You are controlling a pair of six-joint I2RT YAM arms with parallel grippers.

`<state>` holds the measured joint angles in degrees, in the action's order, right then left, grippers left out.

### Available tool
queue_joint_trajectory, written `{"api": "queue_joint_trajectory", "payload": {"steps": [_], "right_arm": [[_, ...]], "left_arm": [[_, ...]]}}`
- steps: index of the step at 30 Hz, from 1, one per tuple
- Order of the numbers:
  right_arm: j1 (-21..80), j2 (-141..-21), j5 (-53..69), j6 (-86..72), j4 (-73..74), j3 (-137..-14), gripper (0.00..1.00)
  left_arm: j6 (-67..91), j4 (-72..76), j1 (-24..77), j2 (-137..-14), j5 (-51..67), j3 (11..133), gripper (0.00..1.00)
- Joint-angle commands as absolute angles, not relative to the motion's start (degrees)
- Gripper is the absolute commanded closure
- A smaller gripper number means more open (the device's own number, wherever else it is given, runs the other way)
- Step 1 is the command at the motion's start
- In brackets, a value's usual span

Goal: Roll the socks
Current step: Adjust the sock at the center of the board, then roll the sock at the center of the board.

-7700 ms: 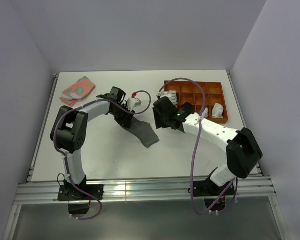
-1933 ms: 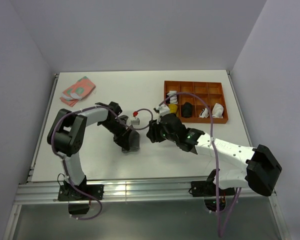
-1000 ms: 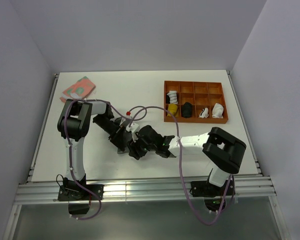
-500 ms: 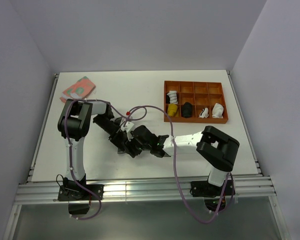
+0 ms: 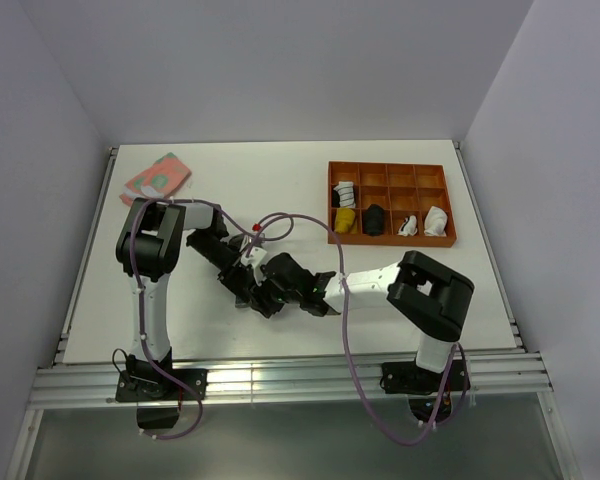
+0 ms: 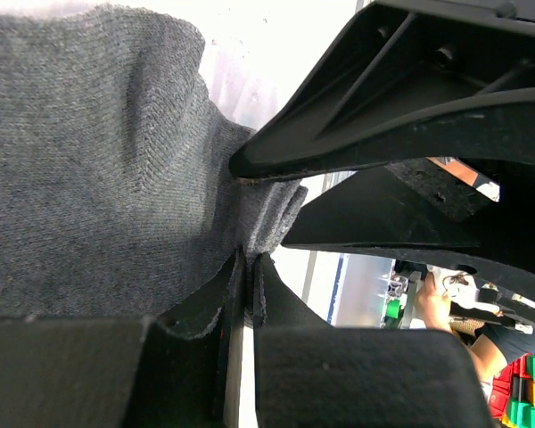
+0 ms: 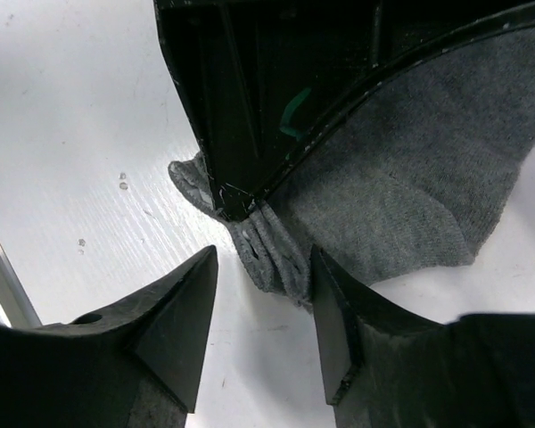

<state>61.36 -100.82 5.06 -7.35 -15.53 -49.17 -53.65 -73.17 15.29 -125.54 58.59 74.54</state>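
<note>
1. The left gripper (image 6: 248, 267), its fingers pressed together, pinches an edge of the grey sock (image 6: 89, 178), probably to anchor it while the fabric is turned.
2. The right gripper (image 7: 263, 260) is spread and straddles the sock's bunched fold, apparently ready to take it.
3. The sock lies left of the orange tray (image 5: 390, 166), nearer the arm bases.
4. The surface (image 5: 240, 180) is white. A pink-and-green cloth (image 5: 156, 180) lies far left of the tray, and pale walls enclose it.
</note>
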Motion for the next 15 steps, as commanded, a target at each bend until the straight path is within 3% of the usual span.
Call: {"api": "queue_joint_trajectory", "payload": {"steps": [1, 6, 12, 15], "right_arm": [[61.79, -101.07, 4.75, -6.68, -18.81, -49.04, 0.48], [61.61, -102.13, 4.04, -7.47, -19.25, -49.3, 0.56], [61.26, -104.85, 3.25, -8.96, -17.4, -51.33, 0.9], [60.3, -104.68, 3.6, -10.71, -16.61, -51.15, 1.0]], "left_arm": [[-53.79, -73.04, 15.21, -126.56, 58.97, 75.85, 0.92], [-53.35, -72.42, 15.21, -126.48, 58.8, 75.5, 0.92], [-53.96, -73.03, 15.21, -126.56, 59.41, 75.41, 0.9], [-54.06, -72.26, 15.12, -125.69, 59.59, 75.32, 0.88]]}}
